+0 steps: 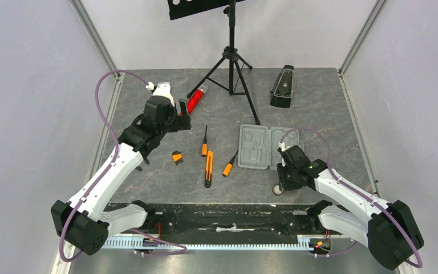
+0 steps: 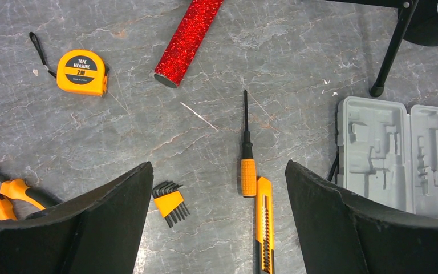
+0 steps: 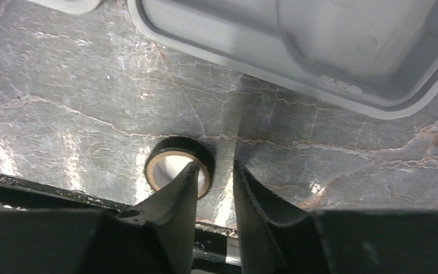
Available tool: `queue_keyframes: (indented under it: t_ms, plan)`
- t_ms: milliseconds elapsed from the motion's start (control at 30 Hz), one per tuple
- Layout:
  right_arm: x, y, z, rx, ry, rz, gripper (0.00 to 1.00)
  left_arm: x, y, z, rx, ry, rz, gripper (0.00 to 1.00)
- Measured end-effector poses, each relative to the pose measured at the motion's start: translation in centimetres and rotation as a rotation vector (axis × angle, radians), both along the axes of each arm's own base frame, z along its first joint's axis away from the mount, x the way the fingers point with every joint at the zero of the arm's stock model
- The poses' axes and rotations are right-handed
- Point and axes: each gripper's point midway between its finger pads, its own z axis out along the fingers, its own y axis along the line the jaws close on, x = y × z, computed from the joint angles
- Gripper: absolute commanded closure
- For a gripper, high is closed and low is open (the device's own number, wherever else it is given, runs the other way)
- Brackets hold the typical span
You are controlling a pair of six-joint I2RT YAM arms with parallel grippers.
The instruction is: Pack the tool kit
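Note:
The grey tool case [image 1: 265, 147] lies open on the table, its recesses empty. Two orange-and-black screwdrivers [image 1: 205, 141] [image 1: 229, 165], a knife [image 1: 209, 168] and a hex-key set [image 1: 177, 157] lie to its left. The left wrist view also shows the tape measure [image 2: 81, 71] and pliers [image 2: 8, 197]. My left gripper [image 2: 219, 171] is open and empty, high above the hex keys [image 2: 170, 202] and the knife [image 2: 264, 222]. My right gripper [image 3: 215, 166] is narrowly open at a black tape roll [image 3: 177, 165]. One finger sits over its hole, the other outside its wall.
A red glittery cylinder [image 1: 195, 100], a music-stand tripod [image 1: 232, 63] and a black metronome [image 1: 283, 85] stand at the back. The tape roll [image 1: 276, 190] sits close to the table's near edge, just in front of the case.

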Motion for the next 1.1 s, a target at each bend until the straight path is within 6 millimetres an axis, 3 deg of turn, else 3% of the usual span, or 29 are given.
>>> queue_keyframes:
  t_ms: [133,333,500,600,800,967,1100]
  plan:
    - [0.2,0.1,0.0,0.006,-0.007,-0.004,1.0,0.1,-0.1,-0.3,0.0,0.011,-0.002,0.09]
    - [1.2,0.9,0.6,0.045,-0.057,-0.004,1.0,0.0,-1.0,-0.6,-0.027,0.026,-0.047,0.09]
    - [4.0,3.6,2.8,0.183,-0.193,0.015,1.0,-0.1,-3.5,-0.6,-0.121,0.033,-0.139,0.09]
    - [6.5,5.9,5.3,0.304,-0.316,0.02,1.0,-0.5,-5.5,-0.4,-0.218,0.047,-0.204,0.09]
    - [11.5,10.2,12.8,0.607,-0.626,0.04,1.0,-1.6,-9.8,0.1,-0.445,0.079,-0.34,0.09]
    - [13.5,12.3,18.4,0.882,-0.779,0.073,1.0,-2.8,-13.2,1.0,-0.592,0.089,-0.479,0.08]
    - [13.3,14.2,22.1,1.09,-0.82,0.143,1.0,-4.5,-15.9,2.9,-0.655,0.038,-0.623,0.07]
